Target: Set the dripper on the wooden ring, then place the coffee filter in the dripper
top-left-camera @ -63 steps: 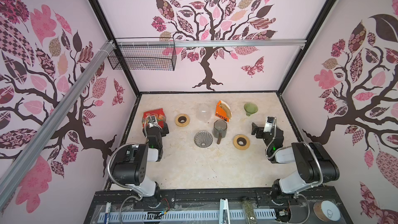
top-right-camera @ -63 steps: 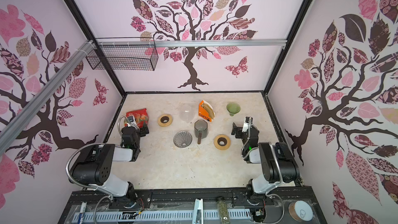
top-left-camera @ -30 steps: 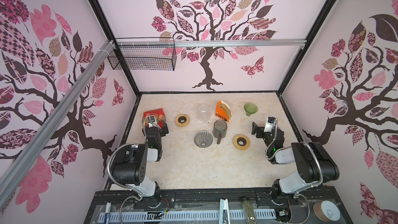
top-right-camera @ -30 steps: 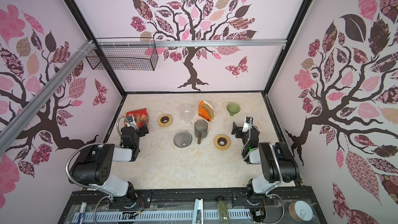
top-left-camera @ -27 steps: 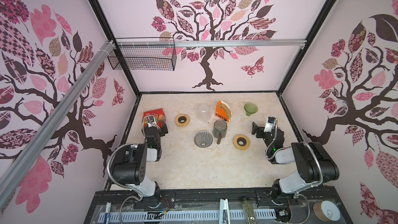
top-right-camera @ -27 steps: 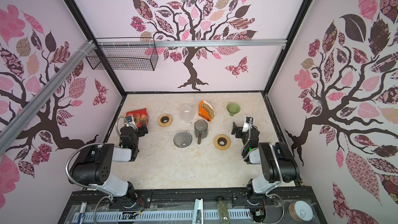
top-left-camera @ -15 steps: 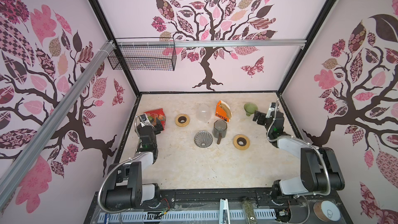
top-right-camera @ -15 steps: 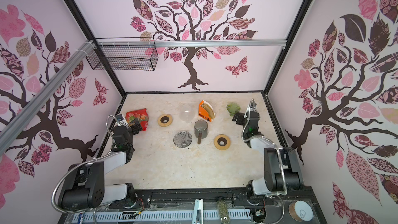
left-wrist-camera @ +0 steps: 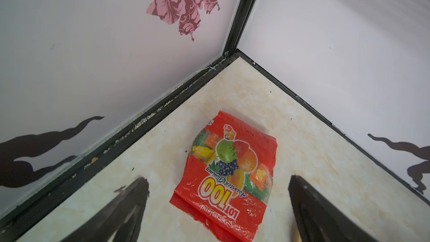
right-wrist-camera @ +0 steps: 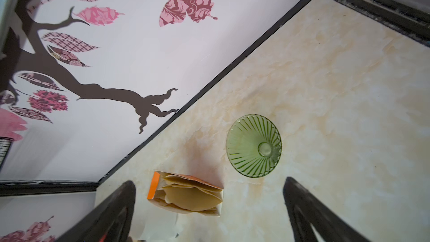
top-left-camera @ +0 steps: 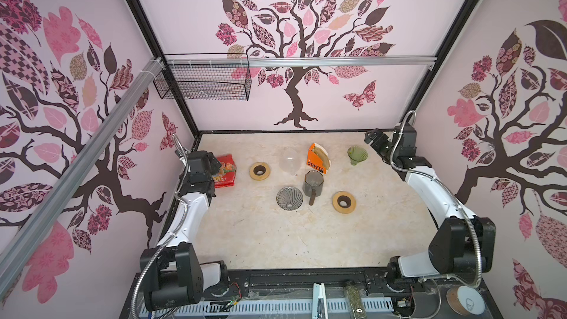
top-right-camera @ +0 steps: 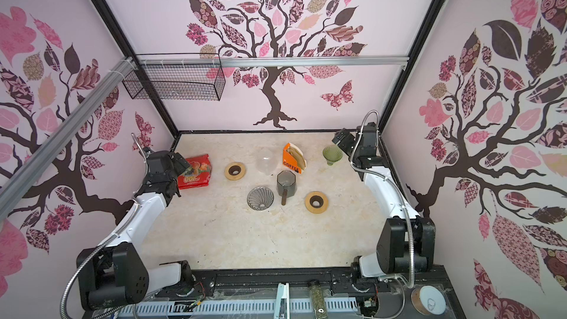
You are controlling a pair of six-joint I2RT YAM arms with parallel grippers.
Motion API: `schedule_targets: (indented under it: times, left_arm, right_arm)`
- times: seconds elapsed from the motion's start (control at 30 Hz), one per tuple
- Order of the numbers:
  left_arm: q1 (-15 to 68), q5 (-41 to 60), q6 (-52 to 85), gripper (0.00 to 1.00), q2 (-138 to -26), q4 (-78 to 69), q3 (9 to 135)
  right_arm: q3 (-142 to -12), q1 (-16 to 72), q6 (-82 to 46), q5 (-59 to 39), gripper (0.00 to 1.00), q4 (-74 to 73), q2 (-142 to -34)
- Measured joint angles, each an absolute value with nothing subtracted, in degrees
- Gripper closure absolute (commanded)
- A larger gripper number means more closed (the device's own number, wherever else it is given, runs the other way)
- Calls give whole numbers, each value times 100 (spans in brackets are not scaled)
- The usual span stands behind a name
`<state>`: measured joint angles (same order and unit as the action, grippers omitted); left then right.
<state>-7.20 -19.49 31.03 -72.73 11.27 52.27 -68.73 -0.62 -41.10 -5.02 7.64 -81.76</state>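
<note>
My left gripper (left-wrist-camera: 218, 178) jaws wide apart over the red candy bag (left-wrist-camera: 229, 173), my right gripper (right-wrist-camera: 209, 181) jaws apart too, both empty, coffee filters (right-wrist-camera: 192, 196) stacked in the orange box (top-left-camera: 315, 162), green dripper (right-wrist-camera: 253, 145) nearby

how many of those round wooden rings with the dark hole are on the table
2. One round wooden ring lies between the red snack bag and the clear glass cone. The other lies nearer the front, right of the grey handled cup. None looks hidden.
</note>
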Motion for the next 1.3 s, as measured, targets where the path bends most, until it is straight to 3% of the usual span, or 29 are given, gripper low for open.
schedule_targets:
  times: [0.27,0.57,1.13,1.3]
  left_arm:
    - [-596,-1249,4313,3,-7019,1750,5345]
    - [-565,-650,4733,3,-6447,2056,5345]
    - [301,1629,4324,3,-5625,4215,5714]
    - [810,1782,3959,3,-5406,4648,5710]
  right_arm:
    - [-7719,-235,-4792,-930,0,1258,-8003]
    - [-7870,-246,-5614,-1455,0,1280,-8128]
    - [-7975,-239,-6165,-1643,0,1577,-8320]
    - [-8141,-276,-6163,-1476,0,1774,-8337]
